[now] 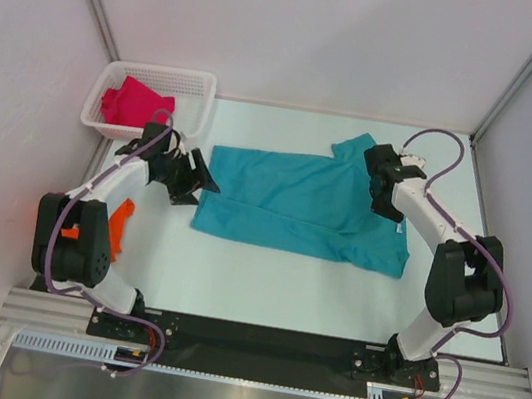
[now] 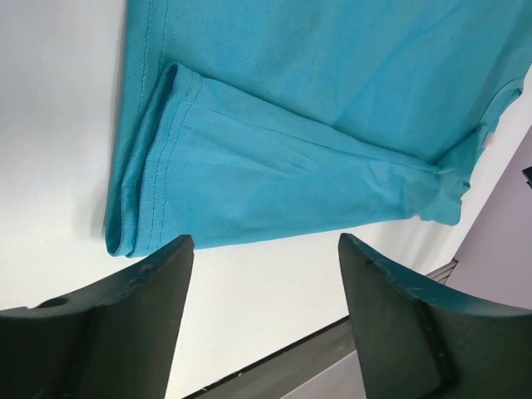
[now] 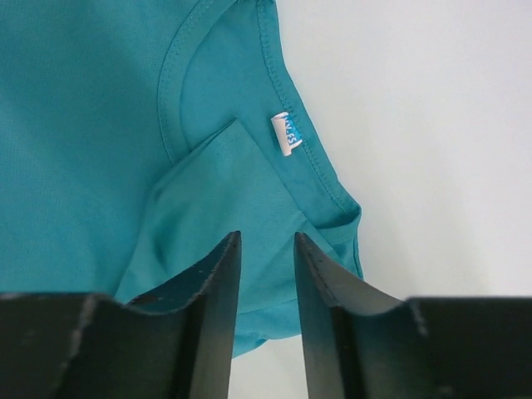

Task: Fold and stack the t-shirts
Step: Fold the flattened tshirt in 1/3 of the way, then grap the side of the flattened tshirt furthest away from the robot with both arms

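From above, the teal shirt (image 1: pixel 296 204) is seen spread across the middle of the table (image 1: pixel 263 280). Its long axis runs left to right, with the hem toward the left gripper (image 1: pixel 189 175) and the collar toward the right gripper (image 1: pixel 382 183). Each end is flanked by its own arm, so neither arm is judged nearer overall. The magenta shirt (image 1: pixel 137 103) is held in the white basket (image 1: pixel 204 81) at the far left corner, and the orange shirt (image 1: pixel 119 222) is lodged beside the left arm. Bare table is seen in front of the teal shirt, toward the bases; the far edge lies close behind it.

In the left wrist view, the jaws are set wide apart with nothing between them. The doubled hem edge (image 2: pixel 154 166) lies just beyond the fingertips.

In the right wrist view, the jaws are parted by a narrow gap, and no cloth is seen pinched. The collar (image 3: pixel 270 66) and its white label (image 3: pixel 285 133) lie directly ahead, with bare table beside them.
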Controlling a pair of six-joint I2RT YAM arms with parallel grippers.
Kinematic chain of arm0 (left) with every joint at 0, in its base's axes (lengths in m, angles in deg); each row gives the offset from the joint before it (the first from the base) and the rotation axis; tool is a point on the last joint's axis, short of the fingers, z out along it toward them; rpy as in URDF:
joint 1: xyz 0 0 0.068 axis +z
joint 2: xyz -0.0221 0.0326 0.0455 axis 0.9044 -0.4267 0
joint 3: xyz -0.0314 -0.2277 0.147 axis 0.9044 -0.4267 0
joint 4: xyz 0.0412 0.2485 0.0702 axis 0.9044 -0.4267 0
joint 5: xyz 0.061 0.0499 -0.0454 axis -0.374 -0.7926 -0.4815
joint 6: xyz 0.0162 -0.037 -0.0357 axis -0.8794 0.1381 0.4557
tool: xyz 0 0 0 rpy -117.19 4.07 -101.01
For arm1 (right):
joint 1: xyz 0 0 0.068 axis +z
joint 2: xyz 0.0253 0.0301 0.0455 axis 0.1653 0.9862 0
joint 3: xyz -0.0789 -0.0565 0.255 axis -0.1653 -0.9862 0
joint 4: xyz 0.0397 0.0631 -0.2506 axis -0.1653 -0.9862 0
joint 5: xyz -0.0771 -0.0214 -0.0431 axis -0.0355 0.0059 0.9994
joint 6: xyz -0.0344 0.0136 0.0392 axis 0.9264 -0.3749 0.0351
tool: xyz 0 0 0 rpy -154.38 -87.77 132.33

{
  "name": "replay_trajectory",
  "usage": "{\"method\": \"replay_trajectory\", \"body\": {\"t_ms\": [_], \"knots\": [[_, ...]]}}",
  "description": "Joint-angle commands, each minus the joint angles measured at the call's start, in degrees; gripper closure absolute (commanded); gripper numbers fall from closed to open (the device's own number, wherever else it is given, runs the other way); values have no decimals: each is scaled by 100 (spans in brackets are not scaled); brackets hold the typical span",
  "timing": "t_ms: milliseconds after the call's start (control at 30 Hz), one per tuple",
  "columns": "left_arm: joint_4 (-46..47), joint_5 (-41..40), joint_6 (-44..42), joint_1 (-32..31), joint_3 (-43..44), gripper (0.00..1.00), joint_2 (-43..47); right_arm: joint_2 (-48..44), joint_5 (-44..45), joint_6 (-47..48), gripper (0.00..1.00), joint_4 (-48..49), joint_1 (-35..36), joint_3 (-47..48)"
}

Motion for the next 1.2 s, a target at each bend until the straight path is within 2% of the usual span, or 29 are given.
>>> {"method": "replay_trajectory", "body": {"t_ms": [0,233,400,500,667,767,800,867,900,967,1000,1167], "knots": [[7,29,-175,57,344,23,181,-77,179,76,61,64,-29,343],[-178,-59,-263,66,151,21,716,-560,162,-3,60,-86,208,265],[77,37,-228,66,-157,21,692,-527,-522,49,61,353,243,-315],[33,29,-289,66,210,21,245,-193,-542,94,61,345,226,-132],[-90,55,-473,66,1379,18,-460,440,-812,549,58,389,15,1018],[-73,222,-947,40,2267,14,-943,590,-2645,665,55,827,-467,1626],[-186,118,-1131,22,2669,14,-1048,608,-3712,447,57,1237,-599,1670],[-213,-137,-1282,-4,2936,14,-1260,617,-5051,87,59,1941,-968,1444],[-109,-478,-1439,-57,3041,14,-1313,669,-5424,-376,59,2641,-1056,1355],[155,-726,-1633,-118,3043,14,-1488,984,-6241,-757,59,3321,-1285,1267],[391,-797,-1721,-145,3016,14,-1611,1134,-6341,-898,59,3655,-1338,1336],[541,-446,-1573,-154,3306,14,-2271,2040,-6896,-1295,54,3993,-1584,2021]]}}
